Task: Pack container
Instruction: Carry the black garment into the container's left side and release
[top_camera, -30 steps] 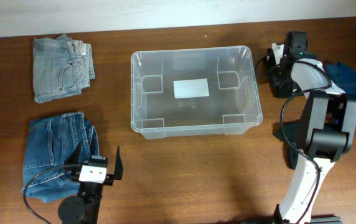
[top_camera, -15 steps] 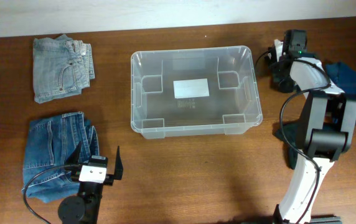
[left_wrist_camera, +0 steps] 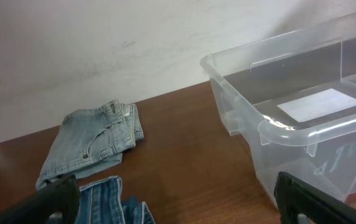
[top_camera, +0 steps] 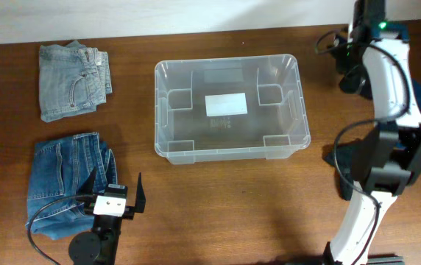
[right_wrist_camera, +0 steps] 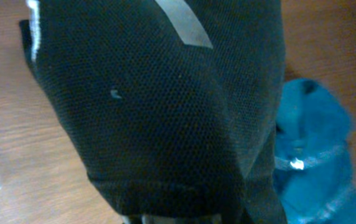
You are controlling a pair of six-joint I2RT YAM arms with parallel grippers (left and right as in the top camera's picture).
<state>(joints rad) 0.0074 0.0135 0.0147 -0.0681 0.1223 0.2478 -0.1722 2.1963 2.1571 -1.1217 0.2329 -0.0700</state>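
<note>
To the left of the container (top_camera: 232, 156), two folded pairs of jeans are lying on the desk (top_camera: 218, 206). The pale jeans (top_camera: 74, 70) are sitting at the far side and the darker jeans (top_camera: 67, 180) at the near side. Neither is being touched.

The left end effector (top_camera: 115, 191) is parked near the darker jeans, to the container's front left. Its fingers are spread wide and gripping nothing.

The container is sitting empty in the middle of the desk, its white label (top_camera: 226, 104) showing through the base.

To the container's right, the picture is changing. A second ago the right end effector (top_camera: 352, 46) was down at a dark bundle just beside the container's right wall. It is now lifting nearly straight up, clenched on a black mesh garment (right_wrist_camera: 153, 112) that is filling its wrist view and hiding its fingers. A blue garment (right_wrist_camera: 315, 149) is staying on the desk further right.

The first item seems to be leaving the desk, so carrying it leftwards over the rim is likely the next step. Nothing is packed yet.
</note>
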